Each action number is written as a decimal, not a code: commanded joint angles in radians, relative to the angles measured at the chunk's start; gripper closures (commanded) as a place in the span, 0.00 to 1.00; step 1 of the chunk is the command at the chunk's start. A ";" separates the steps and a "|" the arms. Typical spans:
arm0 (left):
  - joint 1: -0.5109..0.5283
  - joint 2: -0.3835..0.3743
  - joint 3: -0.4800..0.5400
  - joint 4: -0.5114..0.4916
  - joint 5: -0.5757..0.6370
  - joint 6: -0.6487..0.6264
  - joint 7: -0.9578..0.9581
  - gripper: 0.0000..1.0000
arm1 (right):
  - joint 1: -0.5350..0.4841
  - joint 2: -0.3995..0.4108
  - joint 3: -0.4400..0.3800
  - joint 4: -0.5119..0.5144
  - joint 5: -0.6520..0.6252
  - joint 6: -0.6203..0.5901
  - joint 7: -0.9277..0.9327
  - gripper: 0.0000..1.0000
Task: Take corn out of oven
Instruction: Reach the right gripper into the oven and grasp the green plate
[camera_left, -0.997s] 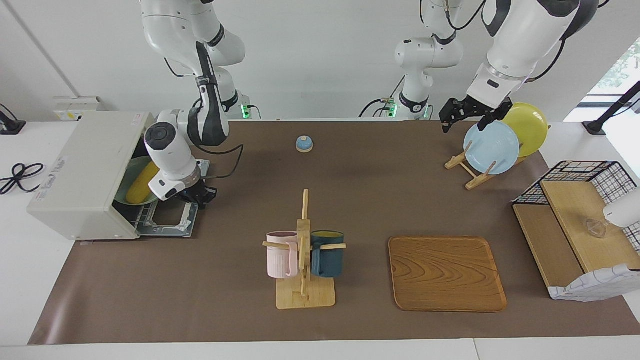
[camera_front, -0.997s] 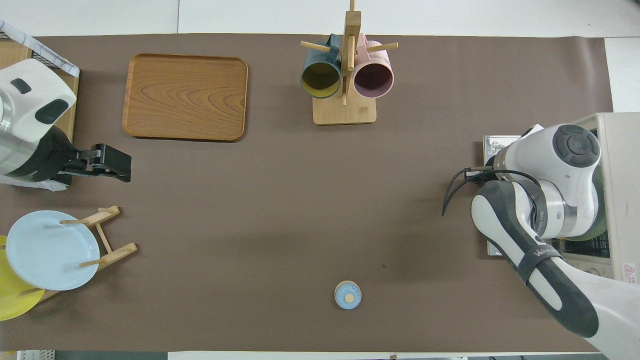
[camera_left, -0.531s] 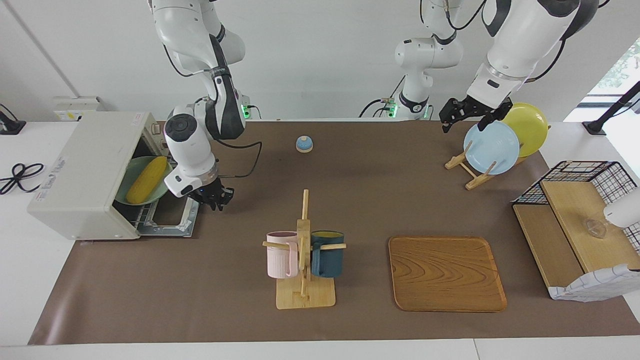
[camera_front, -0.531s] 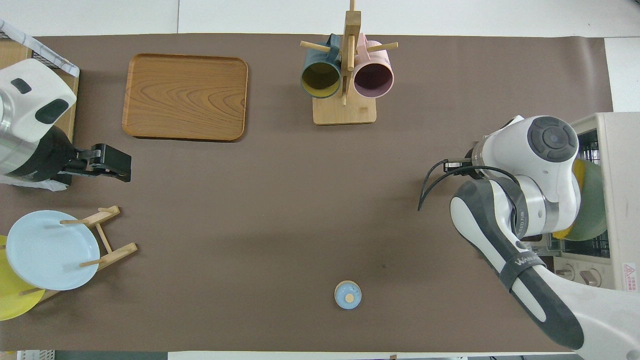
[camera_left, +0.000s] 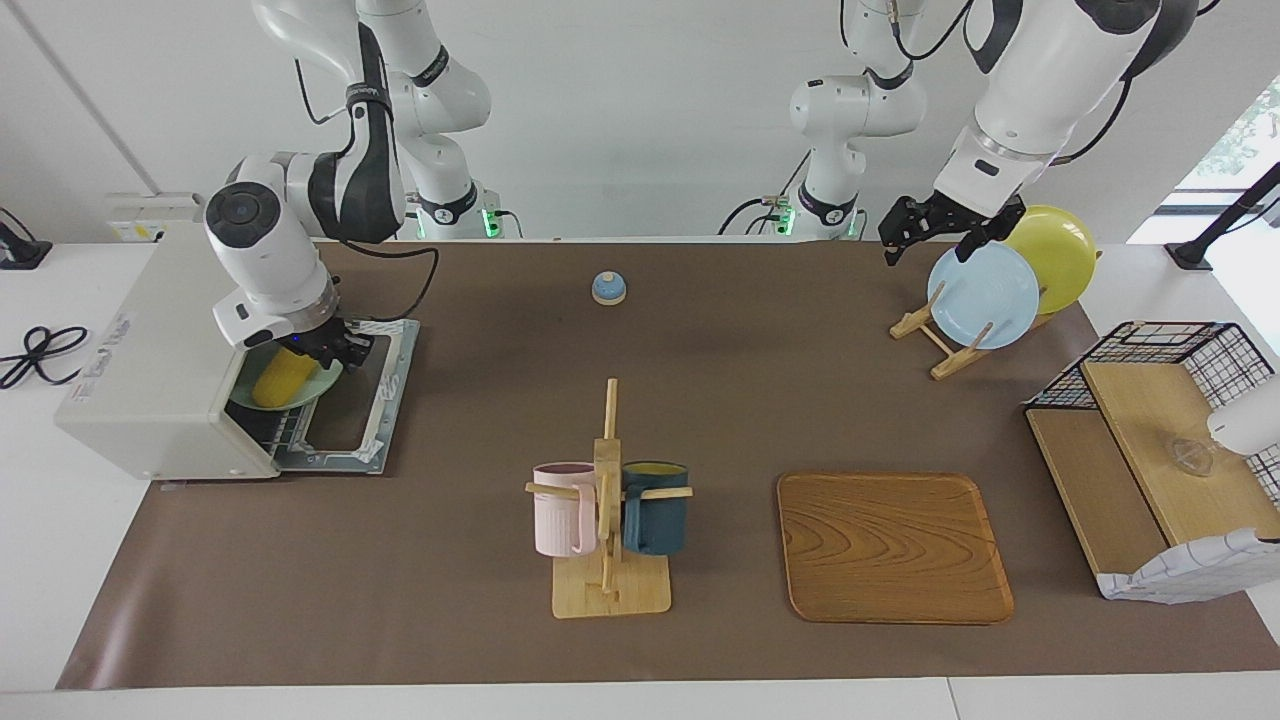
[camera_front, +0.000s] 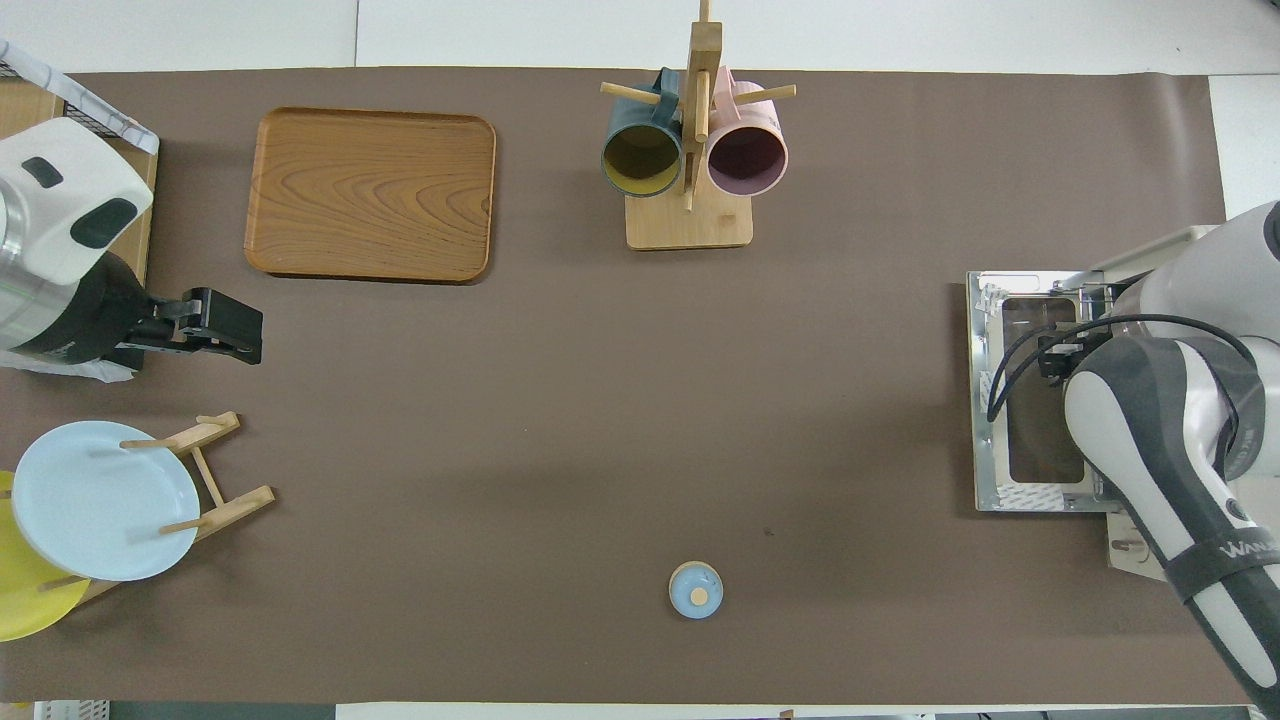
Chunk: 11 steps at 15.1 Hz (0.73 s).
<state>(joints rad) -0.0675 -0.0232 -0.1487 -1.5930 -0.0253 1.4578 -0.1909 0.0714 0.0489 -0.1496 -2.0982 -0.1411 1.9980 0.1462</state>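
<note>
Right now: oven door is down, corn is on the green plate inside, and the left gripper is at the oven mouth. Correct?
One thing is off: it is the right gripper at the oven mouth, beside the corn on the green plate. The left gripper hangs by the plate rack. The facing view shows it. Door down and corn inside are correct.

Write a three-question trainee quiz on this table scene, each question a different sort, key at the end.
1. True or false: the oven door lies open.
2. What does the corn rest on? A) wooden tray B) green plate C) bare rack
3. Fill in: the right gripper is at the oven's mouth, beside the ____.

Key: 1 true. 2 B, the green plate in the oven. 3 corn. The left gripper waits, open, beside the blue plate.
</note>
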 joint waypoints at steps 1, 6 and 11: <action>0.012 -0.029 -0.005 -0.031 -0.013 0.015 0.007 0.00 | -0.008 -0.032 0.008 -0.054 -0.015 0.042 -0.031 0.66; 0.012 -0.029 -0.005 -0.031 -0.013 0.015 0.007 0.00 | -0.039 -0.047 0.008 -0.105 -0.015 0.099 -0.074 0.68; 0.012 -0.027 -0.005 -0.031 -0.013 0.015 0.005 0.00 | -0.033 -0.049 0.010 -0.117 -0.015 0.100 -0.103 1.00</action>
<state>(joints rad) -0.0675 -0.0232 -0.1487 -1.5930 -0.0253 1.4578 -0.1909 0.0457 0.0307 -0.1478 -2.1818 -0.1422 2.0762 0.0774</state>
